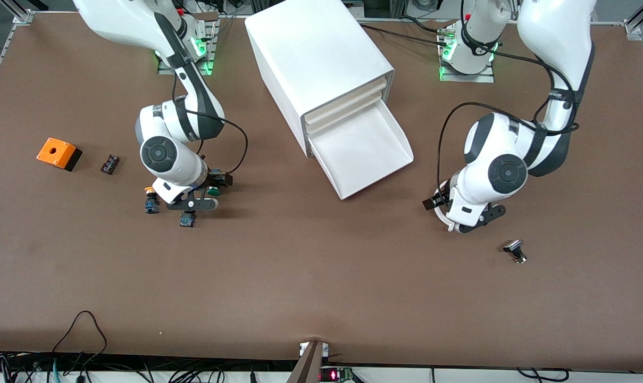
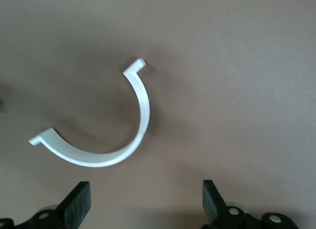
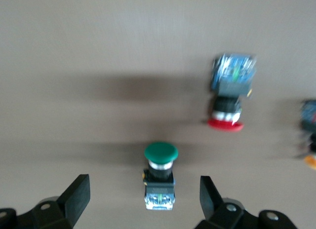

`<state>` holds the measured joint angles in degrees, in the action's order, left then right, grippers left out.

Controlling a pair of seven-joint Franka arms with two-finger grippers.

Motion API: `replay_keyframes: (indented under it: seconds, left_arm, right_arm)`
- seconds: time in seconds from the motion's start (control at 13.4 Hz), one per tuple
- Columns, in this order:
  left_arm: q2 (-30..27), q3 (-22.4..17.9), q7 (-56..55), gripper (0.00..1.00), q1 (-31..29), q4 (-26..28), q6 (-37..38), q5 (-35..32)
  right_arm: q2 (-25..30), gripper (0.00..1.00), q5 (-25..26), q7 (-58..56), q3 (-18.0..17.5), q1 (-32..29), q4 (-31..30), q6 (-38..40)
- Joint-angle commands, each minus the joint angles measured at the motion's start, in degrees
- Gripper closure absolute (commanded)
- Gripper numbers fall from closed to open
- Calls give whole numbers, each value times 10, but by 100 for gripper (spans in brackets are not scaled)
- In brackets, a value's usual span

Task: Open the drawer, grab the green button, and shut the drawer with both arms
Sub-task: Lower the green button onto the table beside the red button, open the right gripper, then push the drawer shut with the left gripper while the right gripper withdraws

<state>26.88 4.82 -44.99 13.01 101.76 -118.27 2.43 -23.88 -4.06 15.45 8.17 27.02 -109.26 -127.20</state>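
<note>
The white cabinet [image 1: 321, 64] stands mid-table with its lowest drawer [image 1: 361, 154] pulled out; the tray shows nothing inside. The green-capped button [image 1: 213, 190] lies on its side on the table toward the right arm's end. My right gripper [image 1: 217, 183] is low over it and open. In the right wrist view the button [image 3: 160, 174] lies between the open fingers of the right gripper [image 3: 143, 192], touching neither. My left gripper [image 1: 437, 205] hangs low over the table beside the drawer, toward the left arm's end. It is open and empty in the left wrist view [image 2: 145, 194].
A red-capped button [image 1: 187, 218] [image 3: 228, 93] and an orange-capped one [image 1: 151, 199] lie close to the green one. An orange box [image 1: 58, 153] and a small dark part [image 1: 109, 164] lie toward the right arm's end. A white curved piece [image 2: 123, 135] lies under the left gripper; a black part [image 1: 515, 250] lies nearer the camera.
</note>
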Motion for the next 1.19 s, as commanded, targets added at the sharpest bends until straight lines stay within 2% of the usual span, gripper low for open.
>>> replay_keyframes:
  seconds: [0.0, 0.22, 0.37, 0.52, 0.6, 0.74, 0.82, 0.97, 1.12]
  left_arm:
    - [21, -3, -93, 1, 63, -3, -32, 7]
    - [27, -3, -143, 1, 86, 6, -61, 1]
    - [21, -1, -161, 1, 99, 61, -161, 2]
    - [21, 3, -213, 1, 116, 91, -211, 2]
    - [23, 4, -223, 1, 126, 92, -213, 2]
    - [23, 5, -224, 1, 128, 93, -214, 2]
    - [20, 7, -223, 1, 128, 96, -213, 4]
    - [16, 44, -225, 1, 120, 103, -205, 9]
    - [17, 76, -222, 1, 105, 105, -203, 36]
  right_arm:
    - [25, 2, -4, -27, 27, -5, 56, 54]
    - [34, 2, -4, -74, 66, -5, 113, 119]
    - [43, 1, -5, -94, 85, -5, 141, 153]
    - [44, 2, -5, -109, 101, -6, 173, 185]
    - [43, 1, -10, -116, 109, -6, 192, 208]
    - [43, 1, -73, -138, 124, -31, 241, 255]
    - [43, 1, -71, -152, 126, -39, 256, 273]
    - [43, 1, -67, -147, 127, -51, 307, 329]
    - [38, 1, -32, -145, 134, -51, 354, 379]
